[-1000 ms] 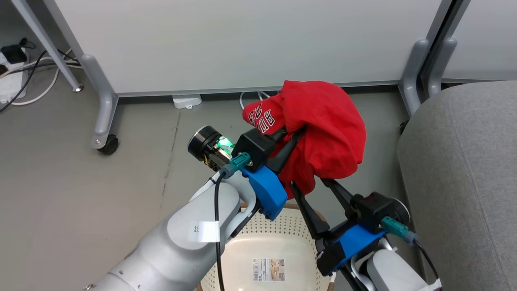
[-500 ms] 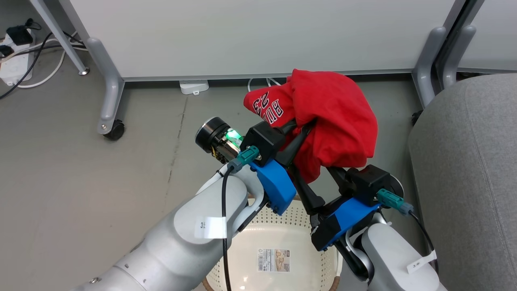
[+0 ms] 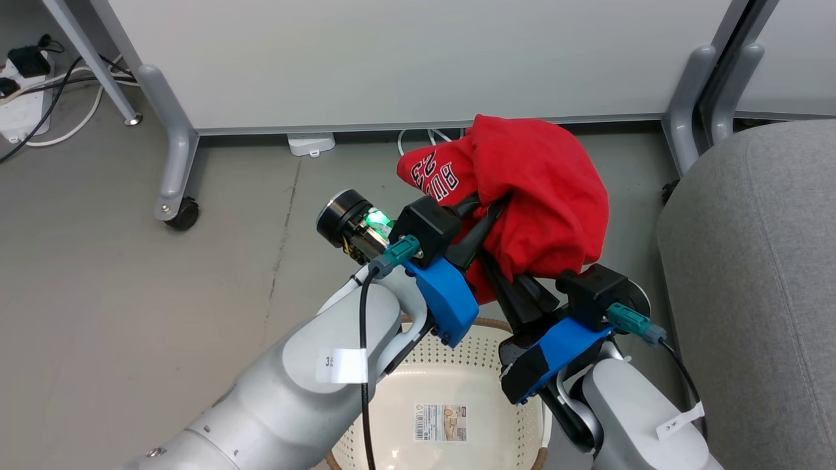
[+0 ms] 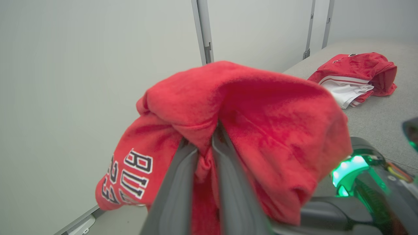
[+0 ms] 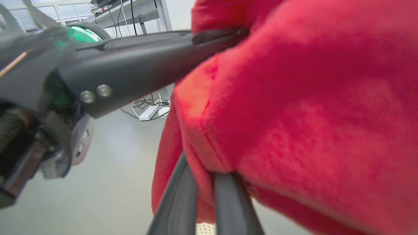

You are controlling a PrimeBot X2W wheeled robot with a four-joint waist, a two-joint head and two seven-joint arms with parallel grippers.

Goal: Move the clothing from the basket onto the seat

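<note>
Fingers [image 4: 228, 182] of left gripper [image 4: 209, 137] and right gripper [image 5: 204, 169] each clamp a shirt [image 3: 548, 189] fold. Shirt drapes over them, beyond the basket [image 3: 470, 356], left of the seat [image 3: 751, 261].

Bright, even indoor light; soft, faint shadows on the floor [image 3: 130, 294]. Head view sharp. Wrist views blur the close red shirt [image 5: 310, 114]; a green lamp [image 4: 347, 169] glares.

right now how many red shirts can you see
2. The held shirt hangs bunched above the basket, pinched by the left pincer and the right pincer. The second shirt lies crumpled on the grey seat. Arms cover part of the basket, so more may hide there.
</note>
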